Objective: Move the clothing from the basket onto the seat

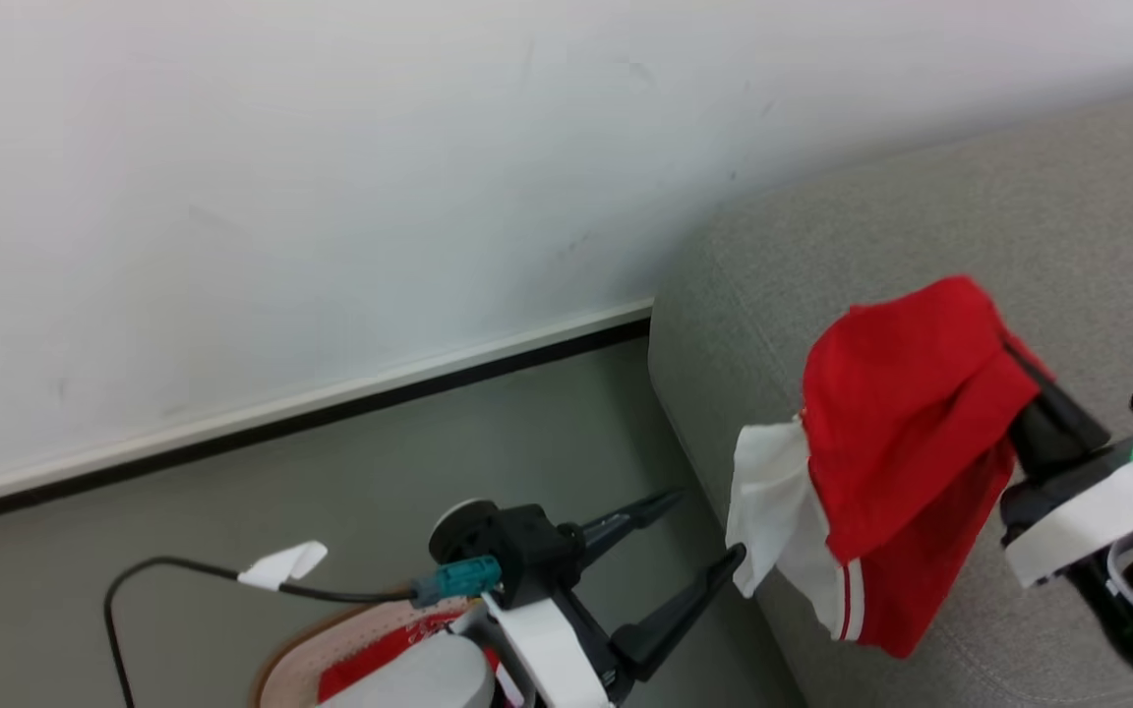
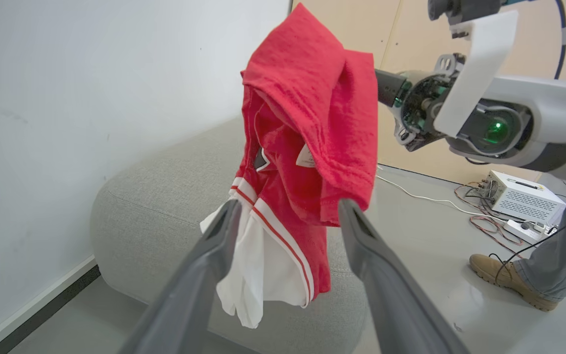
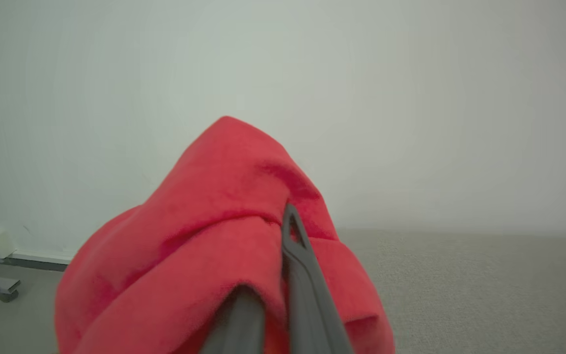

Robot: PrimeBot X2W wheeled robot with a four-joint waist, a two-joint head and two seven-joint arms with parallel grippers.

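Note:
A red piece of clothing with white stripes and a white panel hangs in the air over the left end of the grey seat. My right gripper is shut on its top fold; in the right wrist view the fingertips are buried in the red cloth. My left gripper stands open just left of the hanging cloth, not touching it; its fingers frame the garment. The basket shows at the bottom edge with more red clothing inside.
A white wall with a dark skirting strip runs behind the seat's end. A black cable loops above the basket. To the right of the seat are a person's boot, a white box and loose wires on the floor.

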